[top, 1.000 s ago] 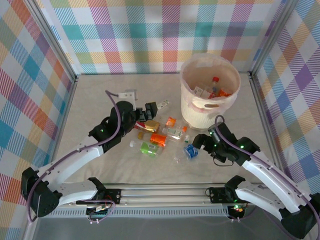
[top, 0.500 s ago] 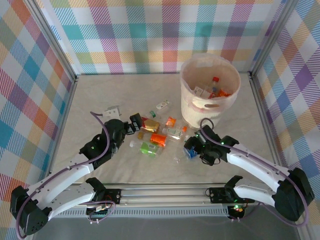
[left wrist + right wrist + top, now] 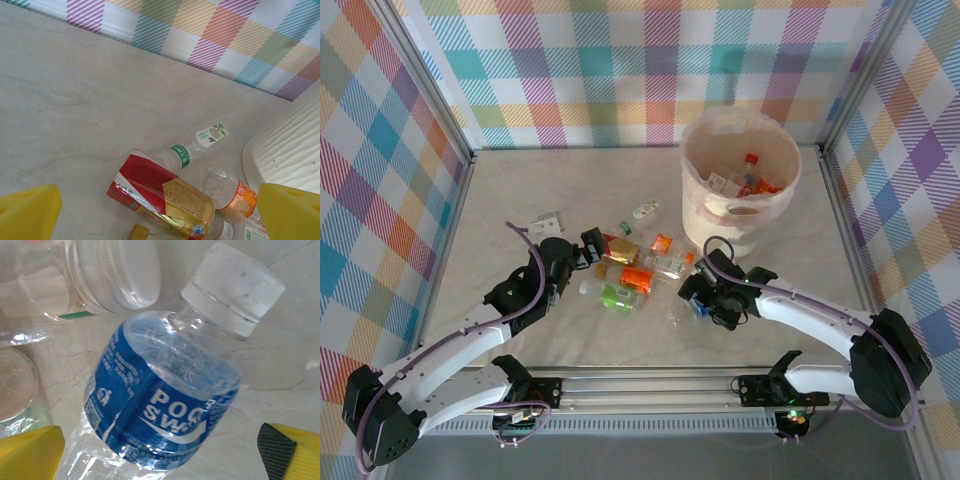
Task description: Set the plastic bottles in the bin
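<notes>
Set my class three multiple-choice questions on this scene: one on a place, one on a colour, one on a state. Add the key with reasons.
1. The bin stands: A far right; B near left; C dead centre.
2. The label of the bottle nearest the right hand is: A red; B blue; C green.
3. The left hand is: A shut on a bottle; B open, empty; C shut, empty.
Key: 1 A, the top view shows it by the far right corner. 2 B, the right wrist view shows a blue label. 3 B, its yellow fingers stand wide apart, gripping nothing.
</notes>
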`<state>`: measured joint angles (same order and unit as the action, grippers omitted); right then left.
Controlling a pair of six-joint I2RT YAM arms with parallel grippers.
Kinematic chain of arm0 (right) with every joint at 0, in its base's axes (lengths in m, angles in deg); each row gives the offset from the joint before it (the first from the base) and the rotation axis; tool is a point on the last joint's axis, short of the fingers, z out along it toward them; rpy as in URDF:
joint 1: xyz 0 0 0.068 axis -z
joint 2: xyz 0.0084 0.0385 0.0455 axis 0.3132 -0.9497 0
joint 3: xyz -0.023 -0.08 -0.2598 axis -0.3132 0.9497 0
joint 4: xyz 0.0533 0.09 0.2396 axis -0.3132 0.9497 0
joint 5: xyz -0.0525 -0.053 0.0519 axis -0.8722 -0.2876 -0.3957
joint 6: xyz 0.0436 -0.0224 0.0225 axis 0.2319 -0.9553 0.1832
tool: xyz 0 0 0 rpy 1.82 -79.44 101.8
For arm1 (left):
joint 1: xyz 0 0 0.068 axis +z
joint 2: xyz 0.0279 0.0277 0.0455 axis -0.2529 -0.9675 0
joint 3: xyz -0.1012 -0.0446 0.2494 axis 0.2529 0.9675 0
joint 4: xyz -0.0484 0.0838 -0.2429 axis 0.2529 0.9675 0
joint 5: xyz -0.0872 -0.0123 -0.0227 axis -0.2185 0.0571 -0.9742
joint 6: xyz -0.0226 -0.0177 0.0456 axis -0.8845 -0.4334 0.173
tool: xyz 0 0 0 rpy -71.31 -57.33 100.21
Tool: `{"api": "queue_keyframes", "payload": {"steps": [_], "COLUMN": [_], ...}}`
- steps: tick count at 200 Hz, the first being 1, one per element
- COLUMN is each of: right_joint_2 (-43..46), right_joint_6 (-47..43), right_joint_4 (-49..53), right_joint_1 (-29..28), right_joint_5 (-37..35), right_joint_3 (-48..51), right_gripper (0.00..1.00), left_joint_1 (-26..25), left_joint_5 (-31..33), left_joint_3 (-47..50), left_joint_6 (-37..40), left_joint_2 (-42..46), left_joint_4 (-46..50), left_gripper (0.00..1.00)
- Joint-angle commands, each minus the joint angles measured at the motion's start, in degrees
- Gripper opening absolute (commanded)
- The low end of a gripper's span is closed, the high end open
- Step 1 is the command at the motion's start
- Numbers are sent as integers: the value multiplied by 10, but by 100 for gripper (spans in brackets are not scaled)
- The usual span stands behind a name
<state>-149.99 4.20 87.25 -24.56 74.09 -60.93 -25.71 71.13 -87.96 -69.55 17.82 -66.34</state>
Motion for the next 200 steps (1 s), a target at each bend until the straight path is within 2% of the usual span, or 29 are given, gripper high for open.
{"api": "queue_keyframes", "payload": {"steps": [1,73,144,179,200], "right_joint_2": [-17,-67,-71,-68,-66], "right_joint_6": [6,9,25,30,33], "right_joint_4": [-15,-31,-45,-45,-46], "right_joint_1": [-5,-4,-4,-4,-4], "right_joint_5": [5,5,2,0,-5], "right_joint_3": [-24,-22,21,35,40], "right_gripper": [100,100,100,93,84], "left_joint_1": [7,16,20,21,22], "left_joint_5": [6,3,0,0,0], "left_joint_3": [4,6,6,6,5], "left_joint_6": [2,5,-2,-4,-5], "left_joint_2": [-2,-3,-6,-6,-7], "left_joint_4": [-12,-9,-6,-5,-1], "left_gripper": [100,100,100,100,100]}}
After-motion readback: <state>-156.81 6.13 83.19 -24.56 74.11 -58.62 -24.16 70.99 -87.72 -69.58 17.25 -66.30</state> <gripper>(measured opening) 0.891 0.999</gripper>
